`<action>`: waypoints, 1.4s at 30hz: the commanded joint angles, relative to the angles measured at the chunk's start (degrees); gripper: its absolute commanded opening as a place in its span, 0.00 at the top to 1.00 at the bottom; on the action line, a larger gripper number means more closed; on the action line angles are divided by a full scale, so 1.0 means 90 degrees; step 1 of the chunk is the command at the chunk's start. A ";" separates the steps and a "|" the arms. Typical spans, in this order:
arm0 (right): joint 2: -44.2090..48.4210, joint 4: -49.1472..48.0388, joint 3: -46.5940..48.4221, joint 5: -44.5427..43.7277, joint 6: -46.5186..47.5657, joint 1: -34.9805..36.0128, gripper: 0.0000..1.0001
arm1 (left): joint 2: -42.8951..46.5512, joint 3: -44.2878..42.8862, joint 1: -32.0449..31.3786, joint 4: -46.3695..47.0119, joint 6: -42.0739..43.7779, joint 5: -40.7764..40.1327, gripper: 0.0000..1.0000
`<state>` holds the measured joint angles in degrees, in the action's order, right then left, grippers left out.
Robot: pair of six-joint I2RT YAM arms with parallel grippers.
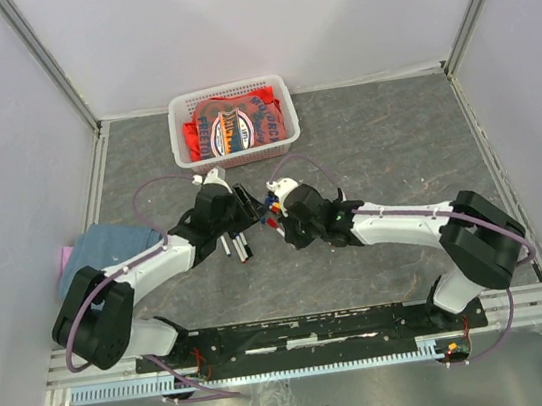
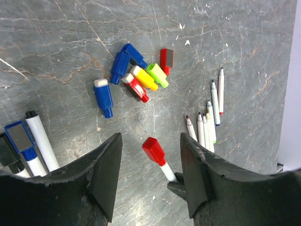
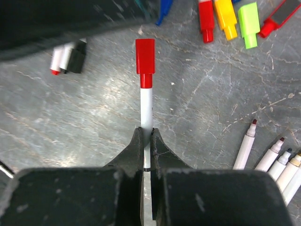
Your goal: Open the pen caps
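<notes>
The two arms meet nose to nose over the middle of the grey marbled table (image 1: 394, 145). The right gripper (image 3: 146, 135) is clamped tight on the white barrel of a pen (image 3: 146, 106), jaws pinched together with only the barrel between them. The pen sticks straight out ahead with its red cap (image 3: 145, 59) on the far end. The left gripper (image 2: 150, 157) stands open and has hold of nothing — its fingers (image 2: 106, 181) sit either side of that red cap, with a gap showing on both sides. Just beyond, on the tabletop, lies a huddle of loose caps (image 2: 138, 77), blue, yellow, green and red, some touching one another. Off to one side a row of uncapped pens (image 2: 209, 120) lies side by side. At the back of the table stands a white basket (image 1: 181, 140) with red packaging (image 1: 230, 123) in it, and a blue cloth (image 1: 106, 248) lies near the left arm.
</notes>
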<state>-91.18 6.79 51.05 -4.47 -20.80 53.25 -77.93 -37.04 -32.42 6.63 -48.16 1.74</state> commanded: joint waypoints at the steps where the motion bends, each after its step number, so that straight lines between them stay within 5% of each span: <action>1: 0.0478 -0.0391 -0.0035 0.0237 -0.0216 0.0035 0.99 | -0.0191 0.0111 0.0054 0.0589 -0.0416 0.0518 0.41; 13: 0.0673 -0.0786 -0.0109 0.0589 -0.0416 -0.0005 0.99 | -0.0374 0.0375 0.0146 0.1413 -0.1065 0.1117 0.43; 34: 0.0712 -0.1468 -0.0500 0.1305 -0.0849 -0.0445 0.99 | -0.0450 0.0717 0.0279 0.2251 -0.1644 0.1574 0.64; 38: 0.0688 -0.1575 -0.0566 0.1387 -0.0908 -0.0501 0.99 | -0.0463 0.0741 0.0273 0.2325 -0.1656 0.1611 0.70; 42: 0.0734 -0.1662 -0.0629 0.1456 -0.0950 -0.0559 0.99 | -0.0503 0.0768 0.0273 0.2449 -0.1654 0.1664 0.90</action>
<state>-86.67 -4.40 45.93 7.33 -28.51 48.80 -82.15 -30.35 -30.15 24.25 -61.10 14.31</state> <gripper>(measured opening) 0.035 0.225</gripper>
